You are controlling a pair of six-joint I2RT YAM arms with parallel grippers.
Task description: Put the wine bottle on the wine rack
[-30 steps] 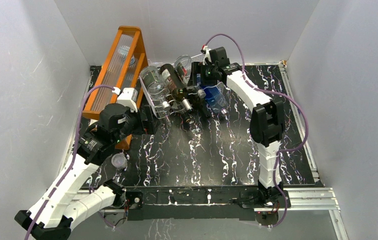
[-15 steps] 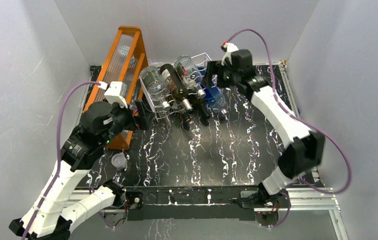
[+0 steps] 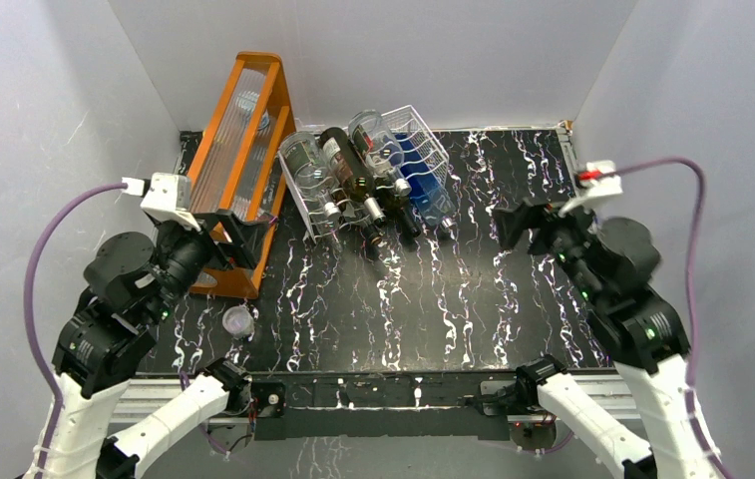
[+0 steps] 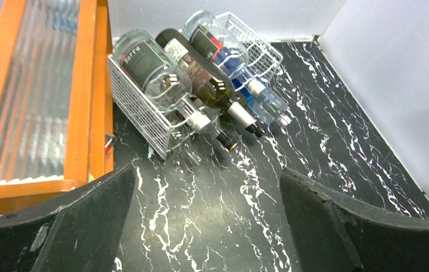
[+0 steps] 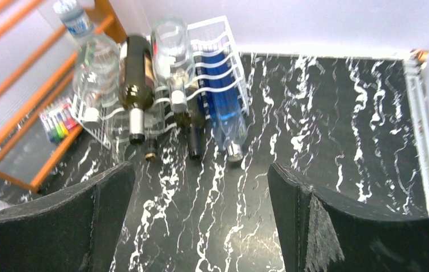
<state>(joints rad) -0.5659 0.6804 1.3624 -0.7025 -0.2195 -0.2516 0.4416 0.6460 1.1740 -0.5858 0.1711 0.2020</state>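
Wine bottle lies cradled against rolling in the wavy wires of the wine rack; left gripper and right gripper hang wide open, empty.

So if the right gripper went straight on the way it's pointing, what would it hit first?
Probably the bare black table, short of the wine rack; depth is hard to judge.

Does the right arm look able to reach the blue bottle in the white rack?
Probably yes: the right gripper is open, the blue bottle lies at the right end of the wine rack, and only bare table lies between them.
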